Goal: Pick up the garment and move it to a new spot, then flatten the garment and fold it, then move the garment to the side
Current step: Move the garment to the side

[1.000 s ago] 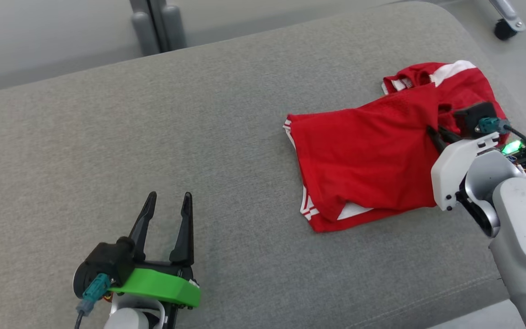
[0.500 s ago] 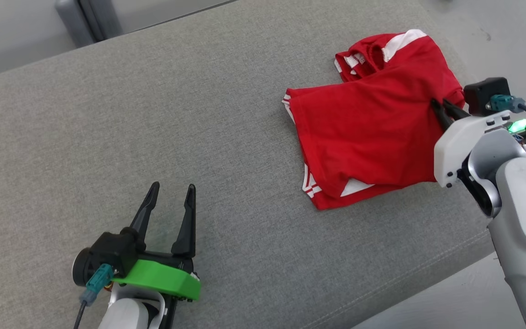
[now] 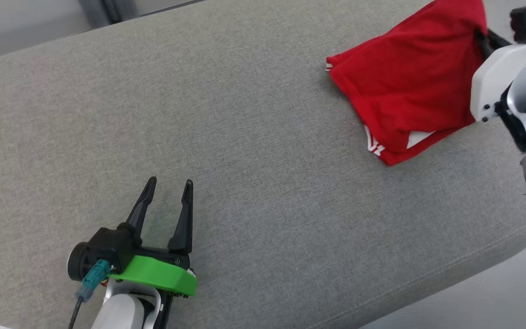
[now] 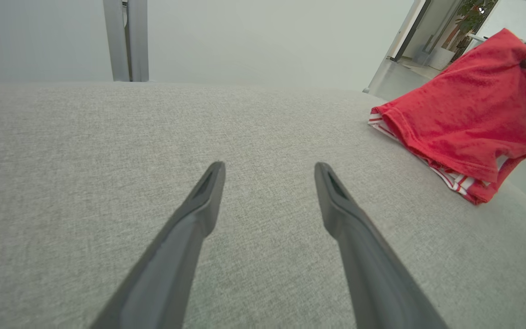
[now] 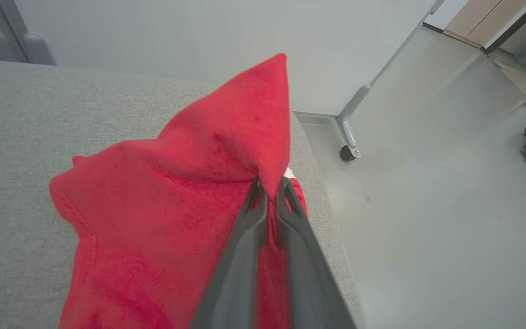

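Right hand (image 5: 270,188) tight on garment (image 5: 176,196)

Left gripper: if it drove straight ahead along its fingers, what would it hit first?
Most likely the grey cushion just ahead of the open left gripper; its height above the fabric is hard to judge. The red garment lies off to the right of that line.

Red garment (image 3: 411,87) with white trim, one corner lifted, rest on grey cushion (image 3: 244,137).
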